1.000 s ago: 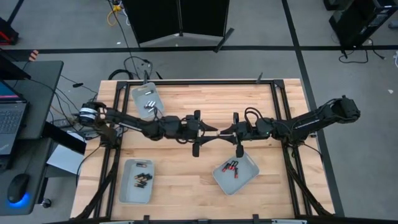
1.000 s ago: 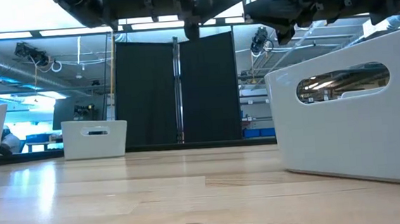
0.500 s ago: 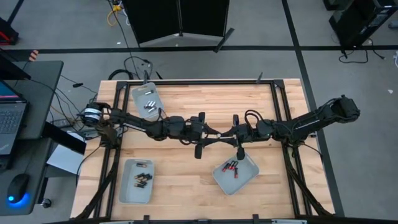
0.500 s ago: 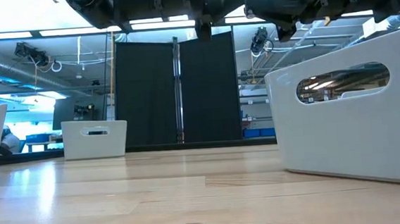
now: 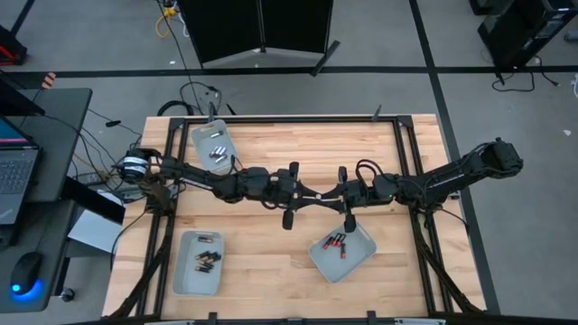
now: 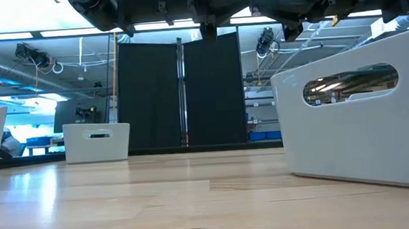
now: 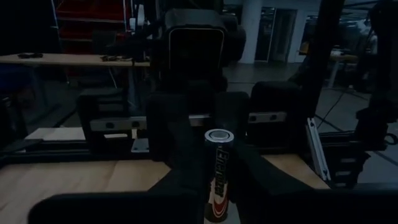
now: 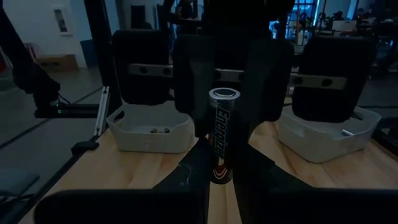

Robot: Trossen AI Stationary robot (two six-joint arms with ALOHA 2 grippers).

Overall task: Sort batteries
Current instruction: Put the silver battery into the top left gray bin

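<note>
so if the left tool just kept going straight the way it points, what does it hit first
Most likely the right tool. The left tool points across the table middle straight at it, the two meeting tip to tip high above the wood, with one battery between them. Which tool grips the battery is unclear.

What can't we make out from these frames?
- Wrist views: the battery is visible, but which end effector grips it is unclear in the dark.
- High view: the battery is too small to see, covered where the left end effector meets the right end effector.
- Low view: the tray walls hide its contents, and the arms are cut by the top edge.
</note>
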